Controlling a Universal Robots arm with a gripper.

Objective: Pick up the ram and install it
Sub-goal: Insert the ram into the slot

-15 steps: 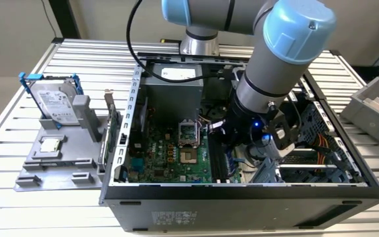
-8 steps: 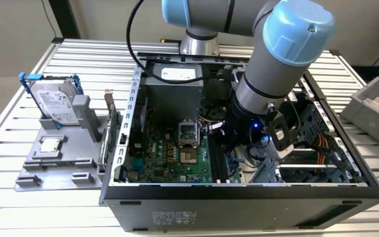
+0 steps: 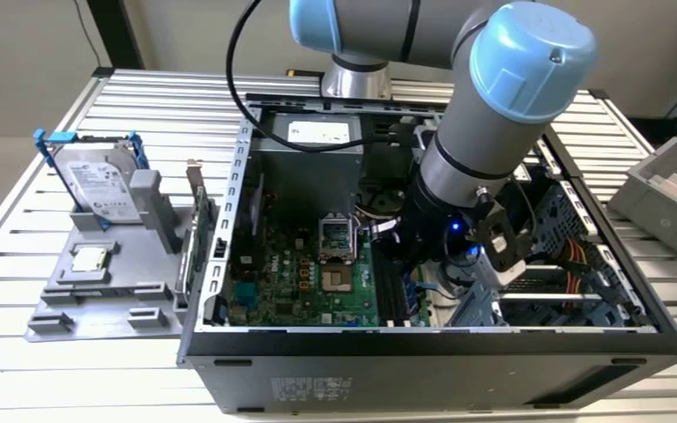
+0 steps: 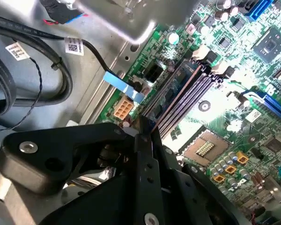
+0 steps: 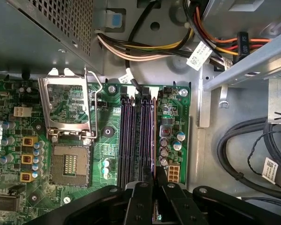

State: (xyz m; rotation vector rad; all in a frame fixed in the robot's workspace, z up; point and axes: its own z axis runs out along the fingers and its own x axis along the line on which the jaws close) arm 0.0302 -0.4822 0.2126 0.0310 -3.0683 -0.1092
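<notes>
Black two-finger gripper [image 5: 153, 187] – jaws closed on the thin dark green ram stick [image 5: 153, 140], edge-on between them, over the purple memory slots [image 5: 133, 136]; all three views showed the open grey computer case [image 3: 433, 352].

The exterior view is evenly lit and fairly sharp, with soft shadow inside the computer case [image 3: 433, 335] and a small blue glow [image 3: 454, 227] near the arm's wrist. In the second wrist view, strong white glare washes out part of the green circuit board [image 4: 220, 105], and the dark gripper [image 4: 143, 140] up close looks soft. The first wrist view is bright, even and crisp.
</notes>
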